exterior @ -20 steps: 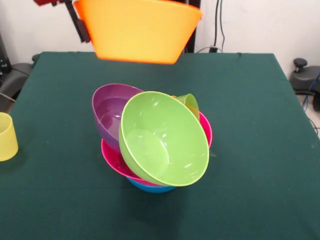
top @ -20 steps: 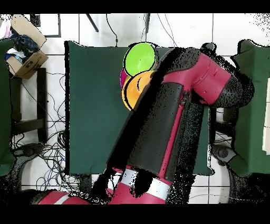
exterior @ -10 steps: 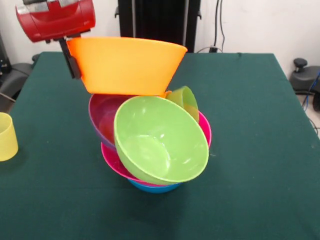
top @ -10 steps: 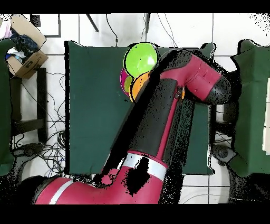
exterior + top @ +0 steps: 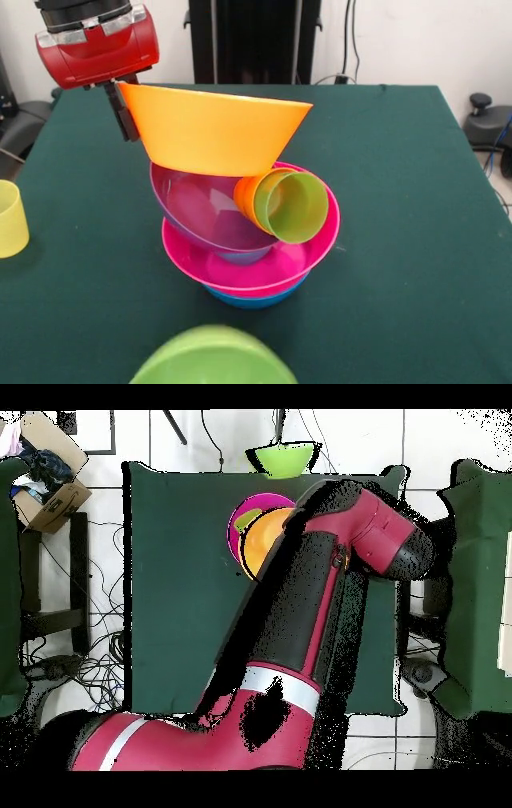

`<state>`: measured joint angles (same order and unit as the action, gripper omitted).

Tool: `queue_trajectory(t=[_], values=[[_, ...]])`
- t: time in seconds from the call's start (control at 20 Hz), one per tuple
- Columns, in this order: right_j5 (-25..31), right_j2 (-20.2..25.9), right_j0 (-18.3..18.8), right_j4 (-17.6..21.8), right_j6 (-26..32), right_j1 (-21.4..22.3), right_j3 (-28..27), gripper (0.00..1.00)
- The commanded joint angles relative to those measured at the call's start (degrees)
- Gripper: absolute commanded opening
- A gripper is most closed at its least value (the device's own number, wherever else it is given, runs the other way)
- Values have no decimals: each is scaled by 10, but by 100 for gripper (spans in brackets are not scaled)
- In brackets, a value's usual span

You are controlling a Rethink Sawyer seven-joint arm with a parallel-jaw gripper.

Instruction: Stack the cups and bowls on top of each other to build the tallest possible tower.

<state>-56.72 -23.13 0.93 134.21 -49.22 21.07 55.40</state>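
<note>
Your pincer (image 5: 124, 112) grips the left rim of the orange bowl (image 5: 214, 128), one dark finger visible outside the wall. The orange bowl sits tilted on the purple bowl (image 5: 204, 212), which leans inside the pink bowl (image 5: 320, 240). The pink bowl rests on a blue bowl (image 5: 256, 298). A green cup (image 5: 292, 206) nested in an orange cup (image 5: 246, 200) lies sideways in the pink bowl. The lime green bowl (image 5: 212, 356) is falling off the near bench (image 5: 400, 200) edge. A pale yellow cup (image 5: 11, 218) stands far left.
</note>
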Motion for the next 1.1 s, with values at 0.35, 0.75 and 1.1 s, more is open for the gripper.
queue_trajectory(t=[0.35,0.75,1.1], values=[[-41,90,3,-27,89,13,30,0],[-48,97,6,-34,87,18,31,0],[-59,104,7,-41,87,29,39,0]])
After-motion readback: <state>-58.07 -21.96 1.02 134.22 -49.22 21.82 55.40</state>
